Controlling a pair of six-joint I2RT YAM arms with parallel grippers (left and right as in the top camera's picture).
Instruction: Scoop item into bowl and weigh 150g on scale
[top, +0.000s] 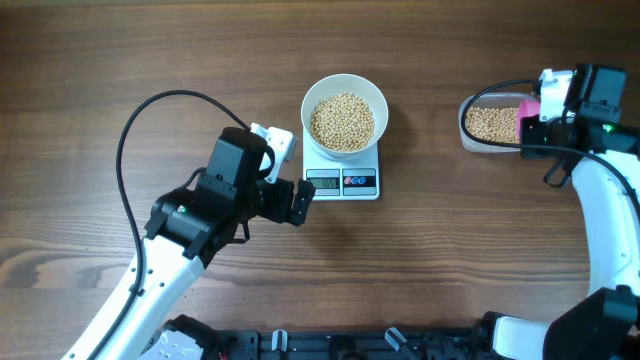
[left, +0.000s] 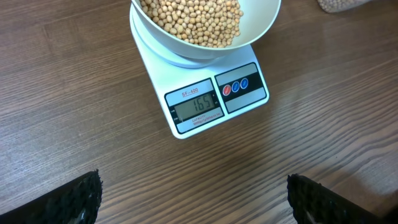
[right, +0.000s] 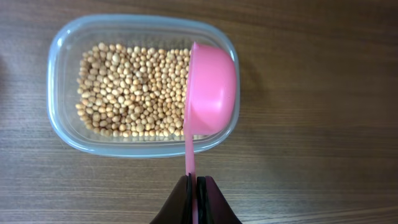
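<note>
Clamped the pink scoop (right: 210, 87) by its handle in the right claw (right: 194, 185) above the tub (right: 59, 74), well right of the bowl (left: 261, 25) of beans (top: 342, 121) on the scale (left: 186, 81); spread the left claw (left: 196, 202) wide, nearer, just beside that scale.

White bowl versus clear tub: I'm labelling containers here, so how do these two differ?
The white bowl is round and opaque; the clear tub is a see-through rounded rectangle. The bowl stands on the scale; the tub stands on the wooden table. A pink scoop is tipped over the tub; nothing hangs over the bowl. Both hold tan beans.
</note>
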